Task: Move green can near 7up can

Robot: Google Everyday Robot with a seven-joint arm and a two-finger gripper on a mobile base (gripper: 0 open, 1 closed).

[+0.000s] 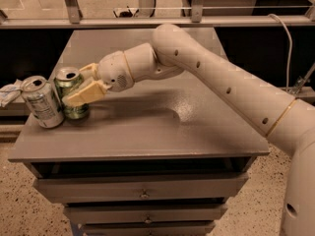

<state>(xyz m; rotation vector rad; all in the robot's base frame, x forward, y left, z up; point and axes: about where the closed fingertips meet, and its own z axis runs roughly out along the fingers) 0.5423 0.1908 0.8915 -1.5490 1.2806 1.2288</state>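
Clasping green can point(77, 110), end effector point(80, 85) sits beside 7up can point(43, 102)

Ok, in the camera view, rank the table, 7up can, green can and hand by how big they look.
1. Table.
2. Hand, shut on the green can at the table's left.
3. 7up can and green can: about alike; the hand hides part of the green one, so no ranking.
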